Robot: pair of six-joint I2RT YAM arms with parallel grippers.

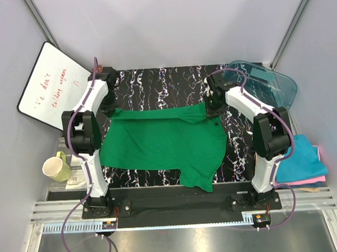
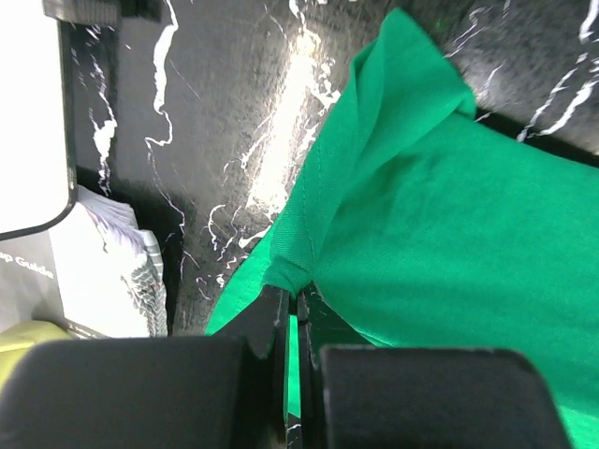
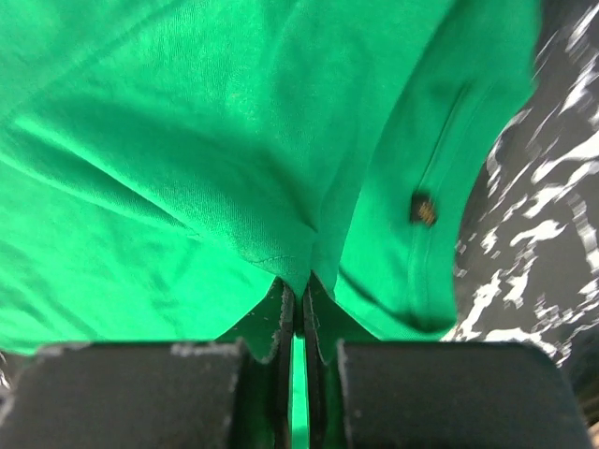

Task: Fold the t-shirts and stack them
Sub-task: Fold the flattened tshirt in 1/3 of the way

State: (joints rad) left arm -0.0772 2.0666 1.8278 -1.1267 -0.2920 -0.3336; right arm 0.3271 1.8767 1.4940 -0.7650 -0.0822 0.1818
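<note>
Both of my grippers pinch the far edge of the green shirt (image 1: 158, 146), which lies spread across the middle of the black marbled table (image 1: 155, 81), one sleeve trailing toward the near edge. At the table's right end sits a small stack: a folded teal-blue shirt (image 1: 297, 159) on top, a pink shirt (image 1: 310, 180) under it, and an edge of a tan shirt (image 1: 313, 189) at the bottom. By my reckoning those three are done and the green one is the last, its first fold not yet made; once folded, it has to go on that stack.

My left gripper (image 2: 292, 304) is closed on the shirt's far left corner, cloth bunched between the fingers. My right gripper (image 3: 301, 295) is closed on a pleat at the far right, beside a sleeve. Both arms reach forward from their bases, elbows raised, wrists tipped down at the cloth. A clear teal tub (image 1: 271, 84) sits beyond the right arm. A whiteboard (image 1: 48, 90) and a mug (image 1: 56, 167) stand off to the left.
</note>
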